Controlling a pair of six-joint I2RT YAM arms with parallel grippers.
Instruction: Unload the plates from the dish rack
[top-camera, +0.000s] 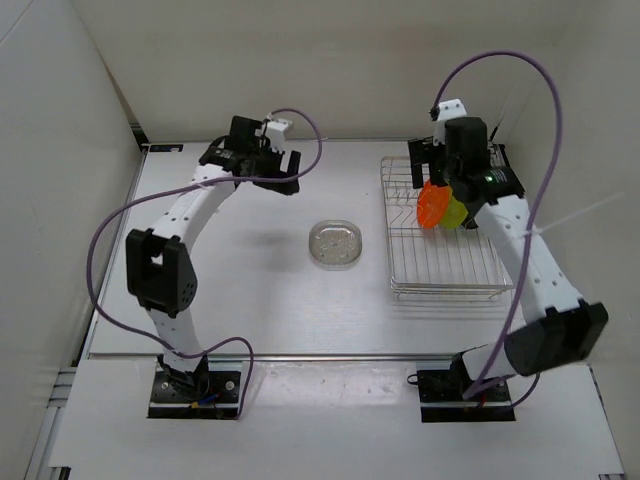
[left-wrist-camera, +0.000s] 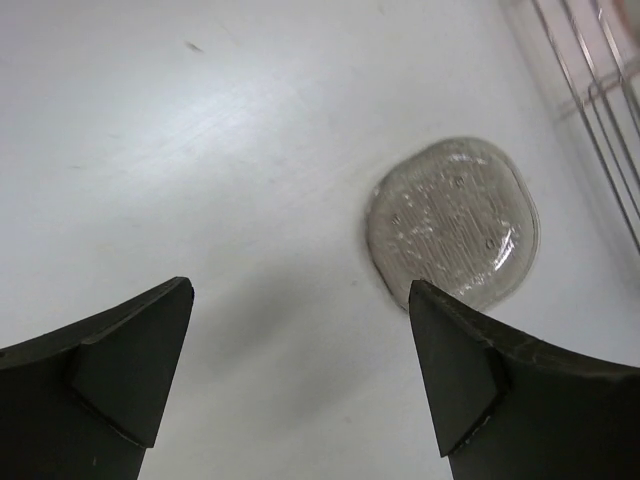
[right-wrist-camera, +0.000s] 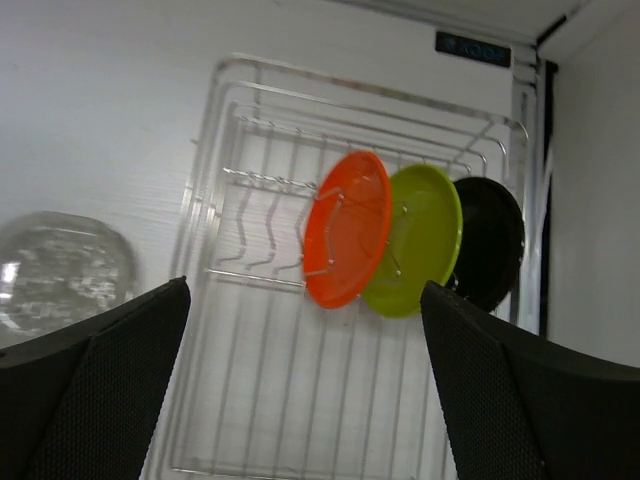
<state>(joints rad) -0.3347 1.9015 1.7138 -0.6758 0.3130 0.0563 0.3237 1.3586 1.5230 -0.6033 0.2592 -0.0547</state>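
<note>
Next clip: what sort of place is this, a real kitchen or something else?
Probably a lab test cell, not a kitchen: plain white walls box in a table, and a dish rack and plates are the only kitchenware.

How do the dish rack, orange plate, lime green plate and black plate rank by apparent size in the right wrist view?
1. dish rack: clearly largest.
2. orange plate and lime green plate: look alike; orange overlaps green.
3. black plate: shows least, but half hidden behind green, so unsure.
</note>
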